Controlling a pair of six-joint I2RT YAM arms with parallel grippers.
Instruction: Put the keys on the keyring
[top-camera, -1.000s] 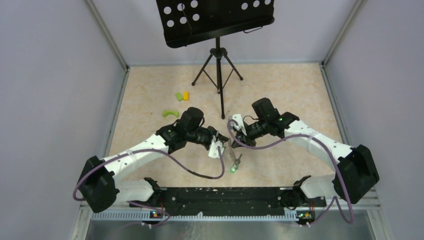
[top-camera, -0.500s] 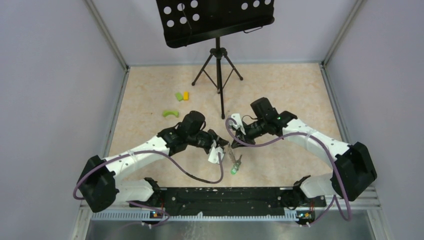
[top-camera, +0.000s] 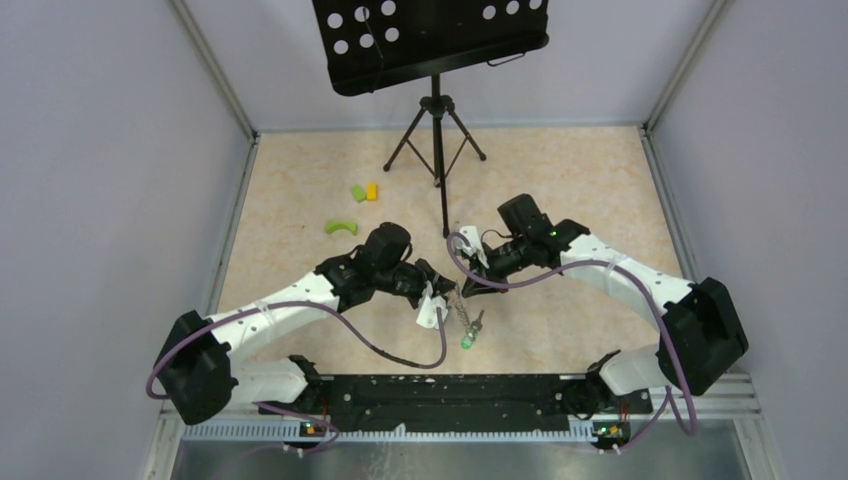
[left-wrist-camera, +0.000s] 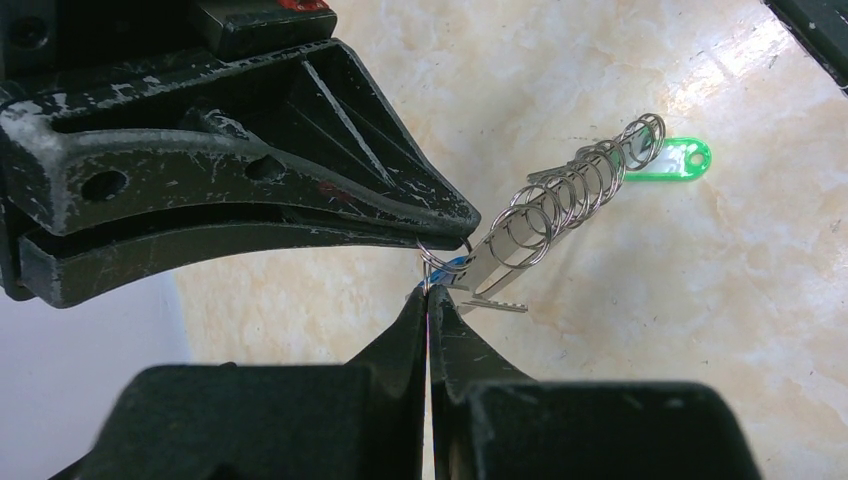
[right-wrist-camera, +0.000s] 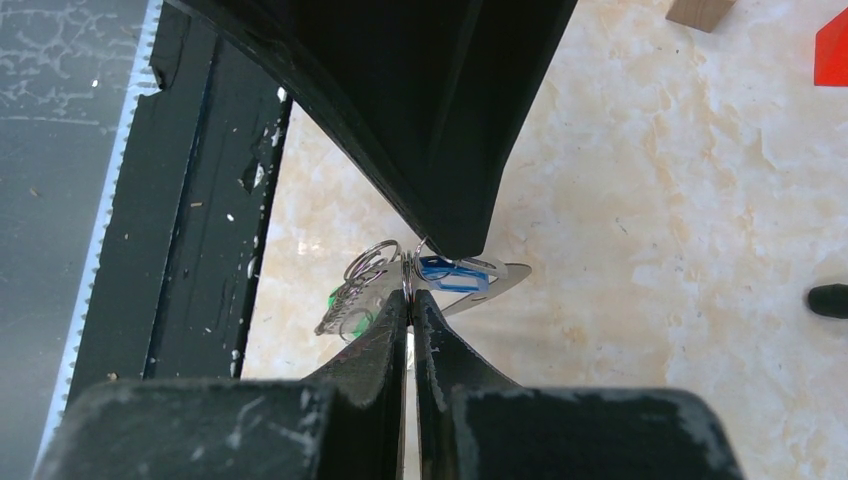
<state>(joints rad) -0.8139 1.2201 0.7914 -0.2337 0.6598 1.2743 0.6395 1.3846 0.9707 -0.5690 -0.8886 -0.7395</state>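
My left gripper and right gripper meet tip to tip above the middle of the table. Both are shut on one thin silver ring, the keyring, which also shows in the right wrist view. A chain of silver rings hangs from it down to the green tag. The green tag rests near the table in the top view. A silver key with the blue tag sits right at the held ring. No dark oval loop shows.
A black music stand on a tripod stands at the back. Green and yellow blocks and a curved green block lie at the back left. A red block lies beyond the right gripper. The black base rail runs along the near edge.
The right arm has crept slightly to the left. Both grippers stay closed together at the ring, and the chain with the green tag hangs as before.
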